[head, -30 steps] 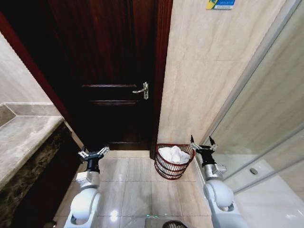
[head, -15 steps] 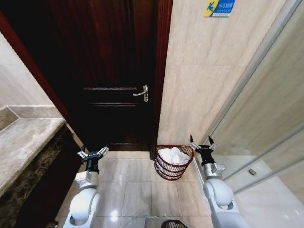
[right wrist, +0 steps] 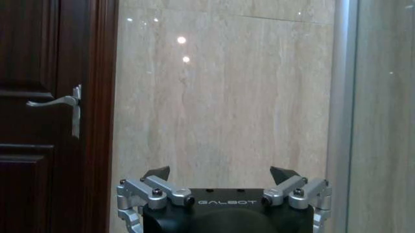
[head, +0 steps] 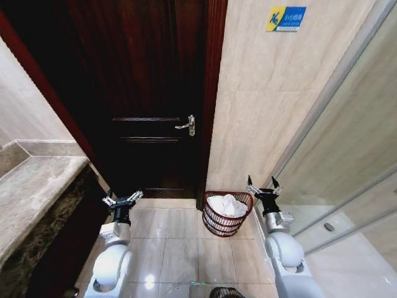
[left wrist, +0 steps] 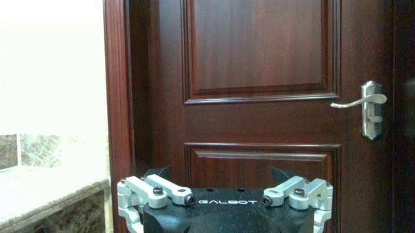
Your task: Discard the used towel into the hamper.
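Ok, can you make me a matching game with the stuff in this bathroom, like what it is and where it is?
Things:
1. towel
2. hamper
3. door handle
4. blue sign

Places:
A. high up on the tiled wall
B. on the dark wooden door
C. lying inside the basket
D. on the floor, between the door and the right gripper

Pairs: 1-C, 2-D, 3-B, 4-A

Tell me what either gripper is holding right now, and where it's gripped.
Nothing is held. Left gripper and right gripper are both open and empty. The towel lies in the hamper.
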Available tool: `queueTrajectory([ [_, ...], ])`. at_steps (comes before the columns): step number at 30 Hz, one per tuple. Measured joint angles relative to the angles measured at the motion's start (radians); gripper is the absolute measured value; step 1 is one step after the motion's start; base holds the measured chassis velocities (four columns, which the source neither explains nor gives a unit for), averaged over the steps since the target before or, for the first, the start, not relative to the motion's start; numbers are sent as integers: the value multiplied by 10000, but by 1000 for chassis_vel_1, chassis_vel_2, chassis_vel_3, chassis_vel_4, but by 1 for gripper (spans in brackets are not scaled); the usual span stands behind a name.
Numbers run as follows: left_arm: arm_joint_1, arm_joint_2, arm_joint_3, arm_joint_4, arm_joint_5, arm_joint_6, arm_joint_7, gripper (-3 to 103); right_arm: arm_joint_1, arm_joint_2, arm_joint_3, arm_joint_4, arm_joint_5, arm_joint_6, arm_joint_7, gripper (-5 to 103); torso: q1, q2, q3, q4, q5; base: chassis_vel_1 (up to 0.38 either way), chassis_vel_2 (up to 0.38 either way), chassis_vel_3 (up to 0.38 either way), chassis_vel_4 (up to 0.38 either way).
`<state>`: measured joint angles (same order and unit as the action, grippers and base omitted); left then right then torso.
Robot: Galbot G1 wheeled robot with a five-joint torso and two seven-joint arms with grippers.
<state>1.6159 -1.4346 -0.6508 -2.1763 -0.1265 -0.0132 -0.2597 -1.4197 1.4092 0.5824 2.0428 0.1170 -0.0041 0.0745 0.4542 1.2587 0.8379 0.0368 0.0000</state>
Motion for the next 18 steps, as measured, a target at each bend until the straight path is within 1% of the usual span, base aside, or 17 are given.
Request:
queueTrajectory([
  [1, 0, 0, 0, 0, 0, 0, 0, 100, 0, 0, 0, 0, 0, 0, 0, 100, 0, 0, 0, 0, 0, 0, 0, 0, 0],
  [3, -1, 8, -3, 23, 36, -7, 0, 100, 17, 4, -4, 9, -1, -4, 0, 100, 73, 152, 77, 0, 0, 0, 0, 0, 0],
  [10, -10, 3, 1, 39, 49, -16, -1, 100, 12, 5, 0, 22, -1, -11, 0, 100, 190, 404, 211, 0, 0, 0, 0, 0, 0],
  [13, -20, -6, 38, 48, 50, -58, -3, 100, 11, 4, 3, 23, -1, -23, 0, 100, 276, 583, 302, 0, 0, 0, 0, 0, 0],
  [14, -20, -6, 38, 48, 50, -58, -3, 100, 11, 4, 3, 23, -1, -23, 0, 100, 276, 583, 302, 0, 0, 0, 0, 0, 0],
  [18, 33, -85, 133, -3, 0, -56, -142, 100, 14, -9, 17, 37, 4, -58, -4, 100, 364, 763, 392, 0, 0, 0, 0, 0, 0],
])
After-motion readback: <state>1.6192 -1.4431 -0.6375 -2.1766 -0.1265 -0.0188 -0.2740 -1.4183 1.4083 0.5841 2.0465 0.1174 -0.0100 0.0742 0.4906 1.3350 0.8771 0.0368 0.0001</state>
